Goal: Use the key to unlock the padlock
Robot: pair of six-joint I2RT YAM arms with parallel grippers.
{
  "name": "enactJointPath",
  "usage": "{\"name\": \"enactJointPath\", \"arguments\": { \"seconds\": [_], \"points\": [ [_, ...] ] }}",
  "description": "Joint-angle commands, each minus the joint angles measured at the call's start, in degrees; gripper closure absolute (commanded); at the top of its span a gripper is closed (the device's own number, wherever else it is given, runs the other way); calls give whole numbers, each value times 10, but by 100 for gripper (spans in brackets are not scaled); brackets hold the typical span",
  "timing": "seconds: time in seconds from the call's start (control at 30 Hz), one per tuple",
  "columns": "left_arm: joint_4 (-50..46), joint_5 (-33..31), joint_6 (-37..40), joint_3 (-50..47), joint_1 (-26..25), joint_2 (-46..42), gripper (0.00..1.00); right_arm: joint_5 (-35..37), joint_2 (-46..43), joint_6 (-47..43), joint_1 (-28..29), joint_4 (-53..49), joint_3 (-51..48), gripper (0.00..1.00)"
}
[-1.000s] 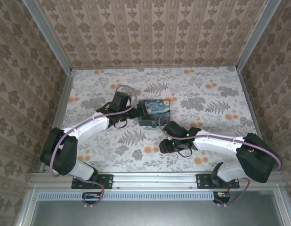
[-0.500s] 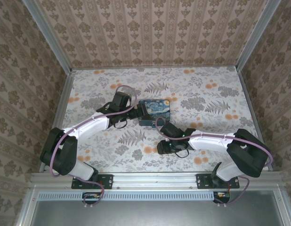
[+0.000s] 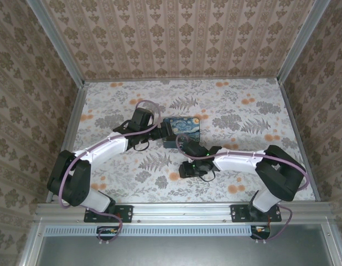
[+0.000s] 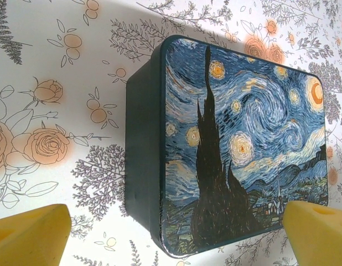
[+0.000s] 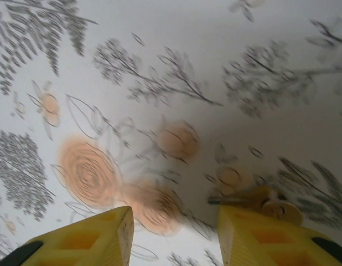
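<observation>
A dark box (image 4: pixel 243 122) painted with blue and yellow swirls lies on the floral table (image 4: pixel 60 66). My left gripper (image 4: pixel 176 227) is open, one yellow finger (image 4: pixel 32 235) on each side of the box's near end. In the top view the left gripper (image 3: pixel 161 133) sits at the left edge of the box (image 3: pixel 183 131). My right gripper (image 5: pixel 174 219) is open low over the table, and a brass key (image 5: pixel 265 200) lies flat just past its right finger (image 5: pixel 259 238). The right gripper (image 3: pixel 186 168) is in front of the box. The padlock is hidden.
Patterned walls (image 3: pixel 176 39) close in the table on three sides. A metal rail (image 3: pixel 176 210) runs along the near edge by the arm bases. Open floral surface (image 3: pixel 248 111) lies right of the box.
The right gripper has slid left across the table. The left arm and the box have stayed put.
</observation>
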Motion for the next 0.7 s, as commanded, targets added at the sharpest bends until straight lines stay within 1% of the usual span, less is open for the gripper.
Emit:
{"name": "enactJointPath", "arguments": {
  "seconds": [0.0, 0.13, 0.27, 0.37, 0.4, 0.47, 0.5, 0.67],
  "points": [
    [-2, 6, 14, 10, 5, -11, 0, -22, 24, -15, 5, 22, 39, 55],
    [-4, 5, 13, 10, 6, -16, 0, -22, 15, -26, 5, 5, 55, 55],
    [-10, 1, 17, 8, 12, -32, 0, 5, -35, -48, 3, -34, 40, 54],
    [-11, 1, 18, 1, 17, -45, 0, 34, -65, -89, -4, -77, 31, 50],
    [-12, 1, 18, -1, 18, -47, 0, 46, -72, -119, -8, -92, 29, 48],
    [-12, 1, 17, -5, 20, -52, 0, 89, -77, -157, -15, -121, 28, 45],
    [-12, 1, 17, -8, 21, -54, 0, 98, -75, -170, -22, -131, 28, 45],
    [-19, 0, 19, -11, 22, -60, 0, 96, -66, -224, -35, -133, 30, 44]
  ]
}}
